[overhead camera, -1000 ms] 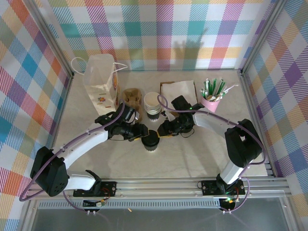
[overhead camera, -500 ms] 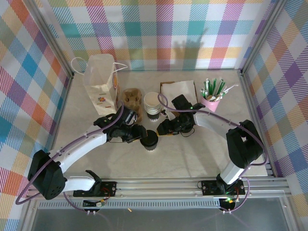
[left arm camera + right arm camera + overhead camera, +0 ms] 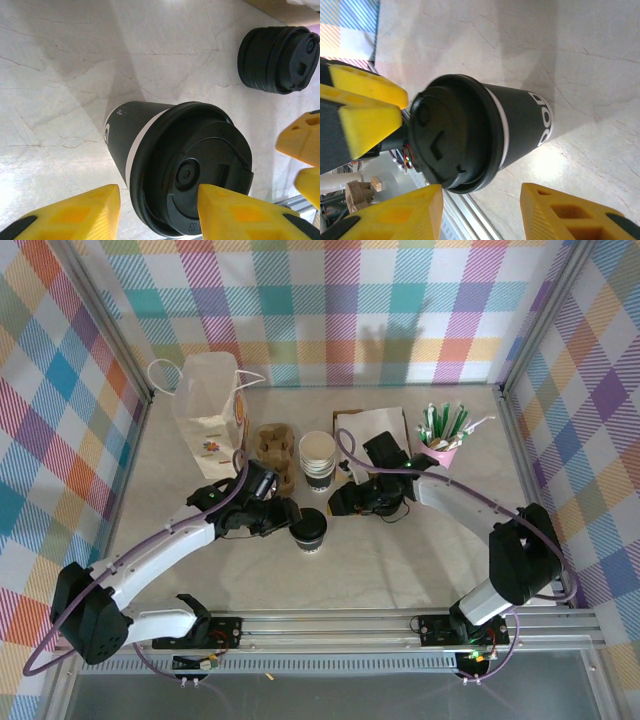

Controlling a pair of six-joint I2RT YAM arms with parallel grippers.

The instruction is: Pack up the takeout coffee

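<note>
The takeout coffee stands upright mid-table: a black cup with white print round its side and a black lid. My left gripper is just to its left, jaws open. In the left wrist view the cup sits beyond that gripper, and the right finger overlaps the lid's rim; I cannot tell if it touches. My right gripper hangs open to the cup's right. In the right wrist view the cup lies clear of its fingertips.
A stack of black lids sits close by the coffee. Behind stand lidless white cups, a brown cup carrier, a white paper bag, napkins and a pink cup of straws. Metal rails edge the near side.
The coffee has shifted slightly away from the near edge. The left arm has shifted slightly, uncovering more of the carrier. The right gripper has risen a little beside the cup.
</note>
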